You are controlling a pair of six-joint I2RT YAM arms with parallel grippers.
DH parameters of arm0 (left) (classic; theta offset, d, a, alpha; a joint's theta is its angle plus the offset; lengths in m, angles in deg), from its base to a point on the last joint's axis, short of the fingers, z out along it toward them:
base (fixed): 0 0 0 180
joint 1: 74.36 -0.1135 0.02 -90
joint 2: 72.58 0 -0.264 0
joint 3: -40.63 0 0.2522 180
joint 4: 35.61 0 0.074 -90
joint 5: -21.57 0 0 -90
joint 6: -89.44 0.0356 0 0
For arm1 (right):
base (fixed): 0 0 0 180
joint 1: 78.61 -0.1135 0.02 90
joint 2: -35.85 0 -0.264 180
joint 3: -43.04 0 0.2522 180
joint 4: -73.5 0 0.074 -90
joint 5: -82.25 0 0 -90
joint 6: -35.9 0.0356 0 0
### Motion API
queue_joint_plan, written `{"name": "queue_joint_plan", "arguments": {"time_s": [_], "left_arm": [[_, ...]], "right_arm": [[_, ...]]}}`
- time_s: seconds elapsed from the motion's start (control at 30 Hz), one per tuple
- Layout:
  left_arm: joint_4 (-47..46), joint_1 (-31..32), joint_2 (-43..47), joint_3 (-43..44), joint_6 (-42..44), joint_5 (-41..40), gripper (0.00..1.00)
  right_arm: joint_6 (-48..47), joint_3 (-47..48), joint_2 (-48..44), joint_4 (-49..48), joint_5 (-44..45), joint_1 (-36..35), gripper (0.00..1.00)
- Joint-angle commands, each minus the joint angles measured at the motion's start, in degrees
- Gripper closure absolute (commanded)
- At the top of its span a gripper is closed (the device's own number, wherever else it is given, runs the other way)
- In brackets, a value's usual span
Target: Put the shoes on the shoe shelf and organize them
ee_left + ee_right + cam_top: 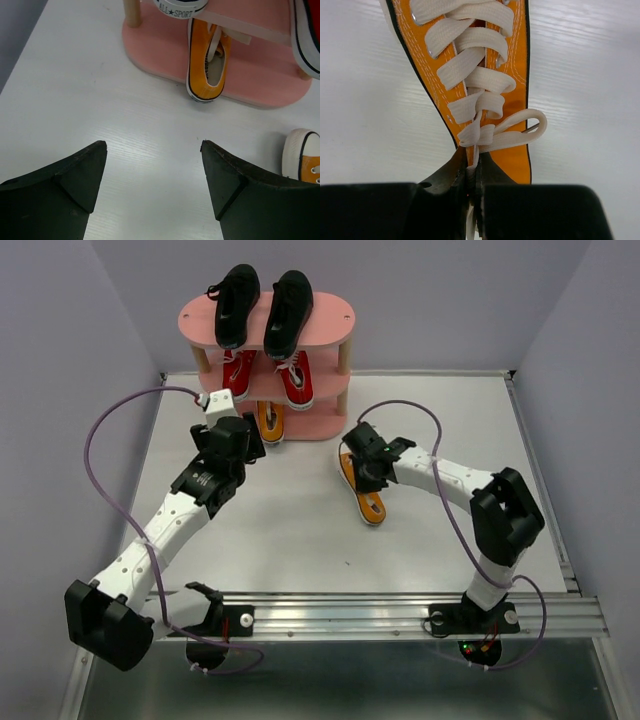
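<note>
Currently five shoes (236,302) sit on the shelf (330,315). My right gripper (472,175) pinches the laces (475,107) of the remaining orange shoe (368,502); my left gripper (153,150) is spread, empty.

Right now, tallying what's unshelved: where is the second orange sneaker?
In the top view, the second orange sneaker lies on the table near the pink shelf's right end, the right claw shut on its laces.

The pink three-tier oval shelf (335,322) stands far back on the white tabletop (300,530). It has black canvas sneakers (237,305) on top, red canvas sneakers (296,380) in the middle and an orange canvas sneaker (271,422) bottom center. The second orange sneaker (368,498) lies before it, to the right, under my right pincer (472,172).
</note>
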Motion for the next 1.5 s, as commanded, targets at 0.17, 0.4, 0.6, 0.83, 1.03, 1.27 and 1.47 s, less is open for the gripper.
{"name": "queue_joint_plan", "arguments": {"time_s": [0.17,0.4,0.6,0.83,1.03,1.27,1.47], "left_arm": [[2.9,-9.9,2.4,2.3,-5.2,1.3,0.07],[3.1,-13.8,0.8,5.1,-3.1,5.6,0.07],[3.1,-13.8,0.0,5.3,-3.6,7.0,0.07],[2.8,-13.8,-0.6,4.4,-4.2,8.3,0.07],[2.6,-13.8,-0.7,4.0,-4.7,9.8,0.07],[2.2,-13.8,-0.9,3.5,-4.8,10.2,0.07],[1.7,-13.8,-1.5,3.8,-4.5,10.2,0.07]], "right_arm": [[-2.5,6.2,5.4,-2.2,1.5,-4.3,0.5],[-3.2,1.4,-1.4,-2.8,1.5,-4.3,0.16],[-2.8,-5.5,-7.1,-2.0,0.9,-4.8,0.07],[-2.9,-11.3,-10.1,-3.4,-0.9,-5.4,0.1],[-3.5,-11.4,-8.8,-6.3,-3.6,-5.4,0.28],[-3.7,-11.5,-7.0,-7.0,-4.9,-5.4,0.59],[-2.7,-11.0,-7.3,-6.7,-4.9,-5.9,0.98]]}}
